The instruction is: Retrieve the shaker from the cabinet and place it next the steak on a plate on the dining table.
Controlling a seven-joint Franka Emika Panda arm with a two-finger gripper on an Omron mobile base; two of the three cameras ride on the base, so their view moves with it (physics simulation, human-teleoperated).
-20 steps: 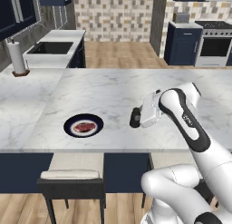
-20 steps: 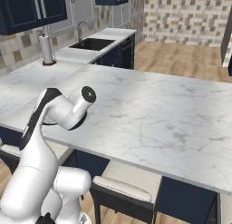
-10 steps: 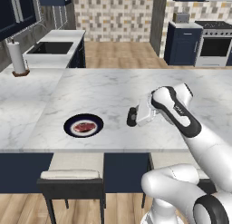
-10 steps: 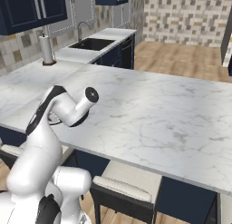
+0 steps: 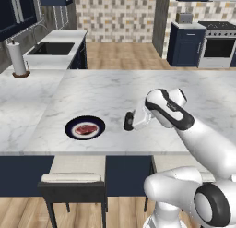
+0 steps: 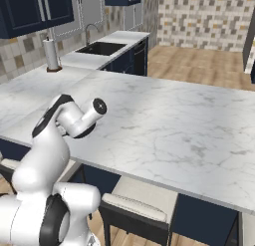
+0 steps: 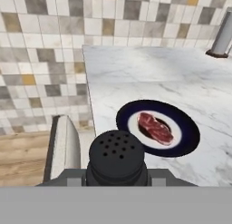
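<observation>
My gripper [image 5: 132, 121] is shut on the small black shaker [image 5: 128, 122], holding it just above the white marble dining table [image 5: 106, 91]. It hangs a short way right of the round dark plate [image 5: 69, 129], which carries the reddish steak [image 5: 86, 129]. In the hand view the shaker's perforated top [image 7: 117, 154] sits low in the middle. Beyond it lie the plate [image 7: 190, 133] and the steak [image 7: 156, 127] on the table [image 7: 181, 80]. In the right base view my arm covers the hand over the table [image 6: 174, 115].
A paper towel roll [image 5: 17, 58] stands on the far counter by the sink [image 5: 51, 48], under navy wall cabinets [image 5: 18, 12]. Stools [image 5: 73, 178] are tucked under the table's near edge. A stove [image 5: 220, 47] is at the back right.
The hand has carried the shaker slightly left, toward the plate, and a touch lower. The plate and steak have not moved.
</observation>
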